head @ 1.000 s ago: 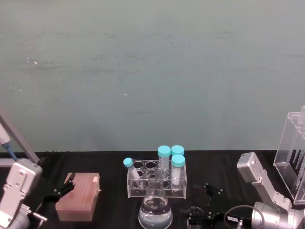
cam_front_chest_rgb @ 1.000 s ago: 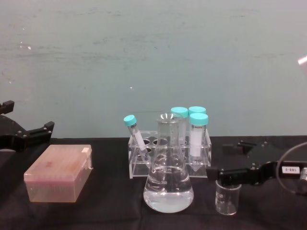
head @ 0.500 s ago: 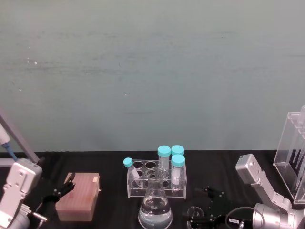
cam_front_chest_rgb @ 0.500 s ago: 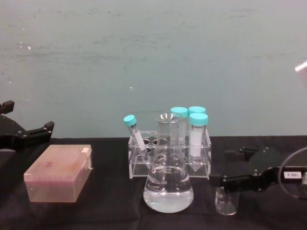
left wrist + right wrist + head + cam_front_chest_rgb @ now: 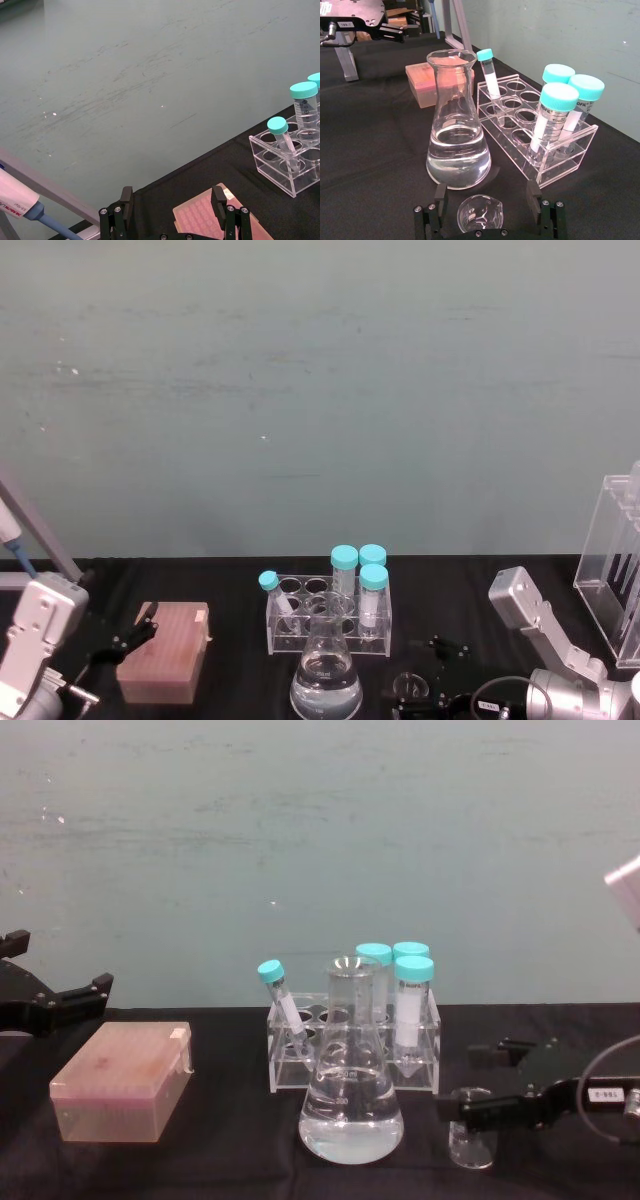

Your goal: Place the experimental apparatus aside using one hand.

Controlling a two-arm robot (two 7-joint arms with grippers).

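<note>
Nearest the robot, the small glass beaker (image 5: 480,216) stands upright on the black worktop (image 5: 230,1150). The right gripper (image 5: 487,199) straddles it at about rim height, released, with one finger on each side and a gap showing between each pad and the glass. The step in hand looks like the grasp on this beaker, probably the first piece of the apparatus to go aside. To do it well, I would centre the beaker between the fingers before closing, so both pads meet the wall together and neither shoves it. The close should be gentle, since thin glass is likely slick and light, and the lift straight up before any carry to the side. The risk sits alongside: the conical flask (image 5: 457,145), part full of clear liquid, stands near the beaker on its left, so a leftward sweep could knock it. Behind the flask is the clear tube rack (image 5: 565,157) with its teal-capped centrifuge tubes (image 5: 559,96), one of them leaning. Farther left rests a pink tip box (image 5: 120,1082), and the left gripper (image 5: 172,200) hangs parked just beside it, fingers spread and holding nothing. At the far right stands the tall acrylic stand (image 5: 612,570) — well apart from the rest.
</note>
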